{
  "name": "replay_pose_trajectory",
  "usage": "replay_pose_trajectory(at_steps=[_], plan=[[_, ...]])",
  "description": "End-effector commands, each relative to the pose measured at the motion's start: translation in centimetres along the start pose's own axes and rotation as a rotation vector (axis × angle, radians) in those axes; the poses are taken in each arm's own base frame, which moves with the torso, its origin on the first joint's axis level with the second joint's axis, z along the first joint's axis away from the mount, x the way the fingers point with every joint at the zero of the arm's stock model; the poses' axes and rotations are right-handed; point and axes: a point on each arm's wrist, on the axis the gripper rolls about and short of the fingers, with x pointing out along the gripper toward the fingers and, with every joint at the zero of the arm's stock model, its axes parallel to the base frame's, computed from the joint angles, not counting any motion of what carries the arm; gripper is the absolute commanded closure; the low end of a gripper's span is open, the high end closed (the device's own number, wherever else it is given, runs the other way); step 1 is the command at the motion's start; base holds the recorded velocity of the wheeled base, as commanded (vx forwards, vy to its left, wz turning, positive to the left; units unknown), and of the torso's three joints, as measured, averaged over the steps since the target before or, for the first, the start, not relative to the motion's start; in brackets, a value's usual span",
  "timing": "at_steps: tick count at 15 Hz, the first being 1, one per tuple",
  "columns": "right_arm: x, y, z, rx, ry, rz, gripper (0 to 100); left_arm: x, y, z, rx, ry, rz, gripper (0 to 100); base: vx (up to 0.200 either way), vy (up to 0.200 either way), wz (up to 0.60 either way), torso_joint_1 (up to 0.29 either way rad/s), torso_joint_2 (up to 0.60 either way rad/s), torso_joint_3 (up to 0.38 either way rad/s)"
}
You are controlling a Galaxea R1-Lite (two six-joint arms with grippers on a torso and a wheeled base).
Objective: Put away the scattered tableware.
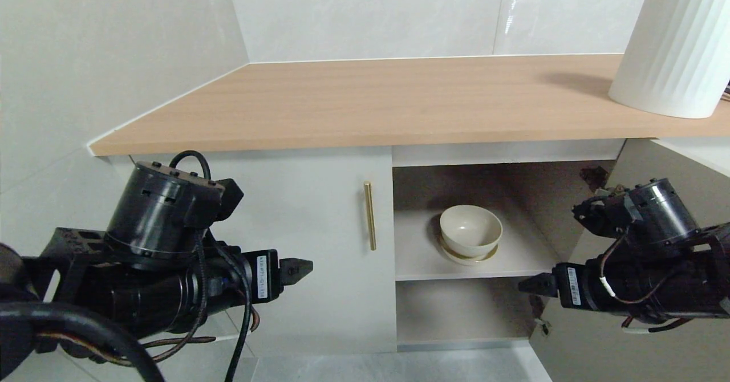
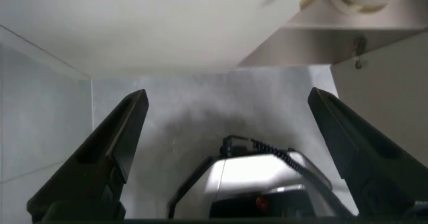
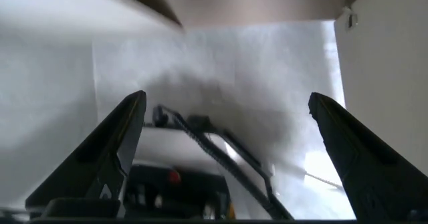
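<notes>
Cream bowl [image 1: 471, 230] sat upright on a gold-rimmed saucer [image 1: 463, 258]. Both were on the upper shelf [image 1: 416, 254] of the cabinet's open compartment, roughly 4 o'clock in the head view. Nothing was touching either. The saucer's rim showed at the bowl's 6 o'clock side.

Lower compartment [image 1: 456, 313] sat under that shelf. The right door [image 1: 582, 348] was swung open toward 4 o'clock, with its hinge [image 1: 593, 177] visible at the compartment's far side. The left door [image 1: 308, 199] was closed, and its vertical brass handle [image 1: 370, 215] stood just beside the opening, near 6 o'clock.

Left hand [image 1: 296, 271] was at 7 o'clock, in front of the closed left door, tip aimed toward 3 o'clock. The left wrist view showed its fingers [image 2: 100, 164] spread wide and holding nothing. It was well apart from the bowl.

Right hand [image 1: 533, 285] was between 4 and 5 o'clock, at the right edge of the opening and just below shelf level, tip aimed toward 9 o'clock. The right wrist view showed its fingers [image 3: 100, 160] spread wide too, also holding nothing. It was near the bowl but not touching it.

Wooden worktop [image 1: 370, 102] ran above the cabinet. A white ribbed cylinder [image 1: 676, 45] stood on it at 2 o'clock, cut off by the frame edge. Pale wall panels ran behind the worktop from 10 to 1 o'clock. Grey floor [image 1: 399, 368] showed at 6 o'clock.
</notes>
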Motion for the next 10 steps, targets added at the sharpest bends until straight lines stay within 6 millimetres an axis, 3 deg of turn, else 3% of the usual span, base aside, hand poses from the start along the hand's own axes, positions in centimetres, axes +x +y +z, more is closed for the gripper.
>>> replay_pose_trajectory(at_steps=[1,10], plan=[[-0.23,0.16,-0.39,-0.011,0.003,0.007,0,-0.27,0.06,-0.04,-0.001,-0.005,-0.003,0,-0.2,0.0,0.0,0.007,0.0,0.002],[-0.18,0.36,-0.98,-0.028,0.023,0.011,0,0.13,-0.12,-0.24,0.007,0.01,-0.002,0,-0.2,0.0,0.0,0.003,0.0,0.002]])
